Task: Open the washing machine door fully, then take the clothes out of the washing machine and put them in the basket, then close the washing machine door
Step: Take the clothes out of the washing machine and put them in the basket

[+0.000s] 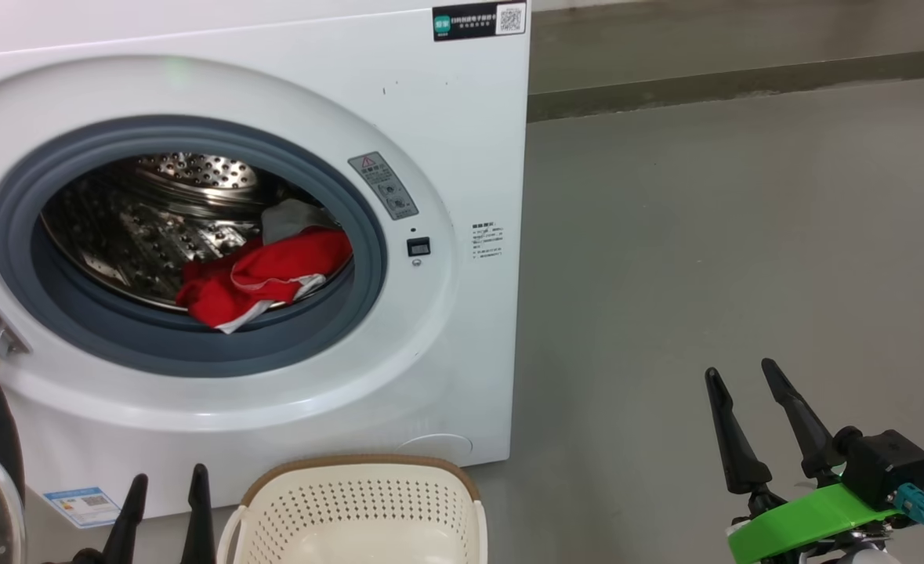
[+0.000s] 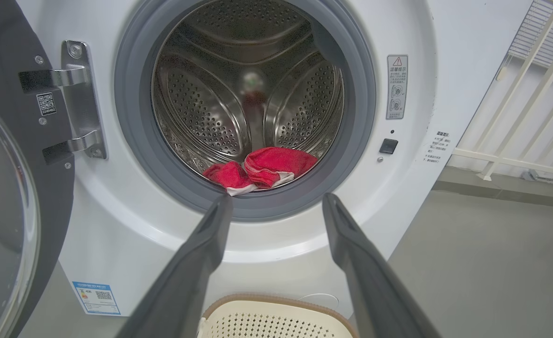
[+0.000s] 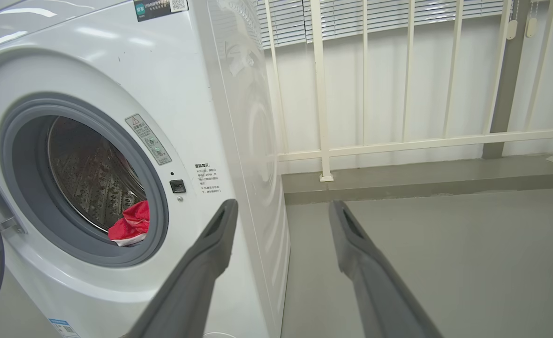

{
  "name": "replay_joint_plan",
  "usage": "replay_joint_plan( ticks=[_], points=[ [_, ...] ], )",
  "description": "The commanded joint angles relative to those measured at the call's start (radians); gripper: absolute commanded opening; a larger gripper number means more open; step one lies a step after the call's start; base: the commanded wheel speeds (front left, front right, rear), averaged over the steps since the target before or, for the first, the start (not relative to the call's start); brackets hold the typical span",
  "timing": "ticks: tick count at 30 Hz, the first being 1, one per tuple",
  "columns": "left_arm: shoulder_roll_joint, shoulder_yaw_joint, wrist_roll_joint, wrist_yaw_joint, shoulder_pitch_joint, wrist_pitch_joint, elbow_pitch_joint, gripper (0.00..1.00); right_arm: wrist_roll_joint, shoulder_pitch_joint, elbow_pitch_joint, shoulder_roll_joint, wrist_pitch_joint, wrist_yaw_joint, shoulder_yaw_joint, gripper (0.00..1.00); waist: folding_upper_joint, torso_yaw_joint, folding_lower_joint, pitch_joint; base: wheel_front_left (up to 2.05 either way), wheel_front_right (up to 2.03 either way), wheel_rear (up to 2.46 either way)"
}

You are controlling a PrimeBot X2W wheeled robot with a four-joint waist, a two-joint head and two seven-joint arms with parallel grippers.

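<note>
The white washing machine point(image 1: 430, 117) stands with its door point(image 2: 4, 197) swung wide to the left on its metal hinge point(image 2: 77, 98). Red clothes point(image 1: 266, 274) with white trim lie at the front of the steel drum point(image 2: 238, 94), a grey piece point(image 1: 293, 218) behind them. The cream basket point(image 1: 360, 509) sits on the floor below the opening. My left gripper point(image 1: 168, 482) is open, low beside the basket, fingers spread and empty in the left wrist view point(image 2: 276, 202). My right gripper point(image 1: 740, 374) is open off to the machine's right, holding nothing.
Grey floor point(image 1: 704, 235) stretches to the right of the machine. A white railing point(image 3: 398, 141) with blinds behind it runs along a raised grey kerb point(image 3: 421, 178) at the back. A blue label point(image 2: 95, 296) sits low on the machine's front.
</note>
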Motion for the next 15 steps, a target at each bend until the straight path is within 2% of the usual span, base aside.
replay_joint_plan(
  ticks=[1, 15],
  points=[
    [0.006, 0.035, 0.008, 0.001, -0.018, -0.012, -0.029, 1.0, 0.001, -0.022, -0.021, -0.012, -0.006, 0.003, 0.023, 1.0, 0.0, -0.001, 0.0, -0.001, 0.0, 0.0, 0.0],
    [0.005, 0.023, 0.013, 0.02, -0.022, -0.012, -0.047, 1.0, -0.004, -0.028, -0.021, -0.006, -0.006, 0.003, 0.034, 1.0, 0.0, 0.005, 0.0, 0.012, 0.0, 0.0, 0.0]
  ],
)
